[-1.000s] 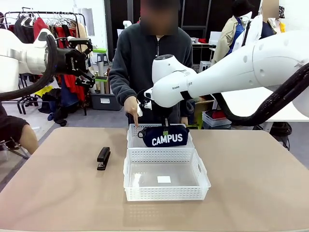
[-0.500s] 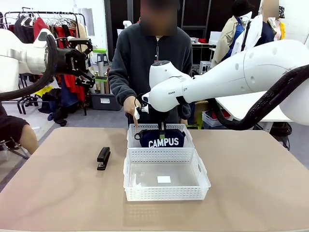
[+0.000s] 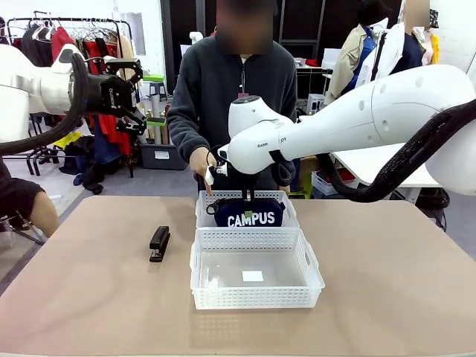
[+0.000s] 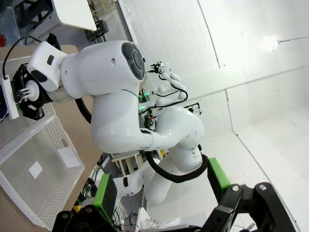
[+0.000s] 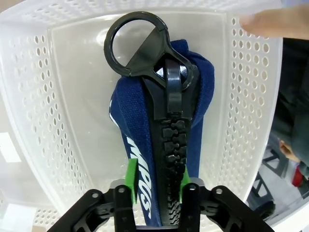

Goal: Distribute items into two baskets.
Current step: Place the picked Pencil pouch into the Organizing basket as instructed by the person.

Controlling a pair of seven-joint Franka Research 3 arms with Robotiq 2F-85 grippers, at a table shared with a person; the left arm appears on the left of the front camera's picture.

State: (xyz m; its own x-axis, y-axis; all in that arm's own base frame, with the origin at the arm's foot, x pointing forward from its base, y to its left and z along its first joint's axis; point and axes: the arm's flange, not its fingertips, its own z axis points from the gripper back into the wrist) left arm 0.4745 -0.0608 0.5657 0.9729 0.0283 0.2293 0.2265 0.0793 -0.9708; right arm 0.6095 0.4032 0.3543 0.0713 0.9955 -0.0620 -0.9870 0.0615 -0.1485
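The navy CAMPUS pouch (image 3: 251, 218) stands on edge inside the far basket (image 3: 202, 202), and my right gripper (image 3: 248, 209) is opening at its top from above. The right wrist view looks down the zip: green pads (image 5: 131, 180) stand either side of the zip (image 5: 157, 130) within the basket's perforated walls (image 5: 241, 101). The near basket (image 3: 309, 271) holds nothing but a small white label. The black stapler (image 3: 159, 243) lies on the table left of the baskets. My left gripper (image 3: 125, 91) hangs open high at the left, its fingers (image 4: 106, 193) wide apart.
The person stands behind the far basket, one hand (image 3: 202, 162) pointing a finger down at its left corner; the fingertip (image 5: 265, 21) shows at the rim. The tan table (image 3: 387, 297) has free room on both sides. Clothes racks and bins stand behind.
My right gripper has carried the pouch down and slightly left, lowering it into the far basket. The left arm, the stapler and the person's hand have stayed put.
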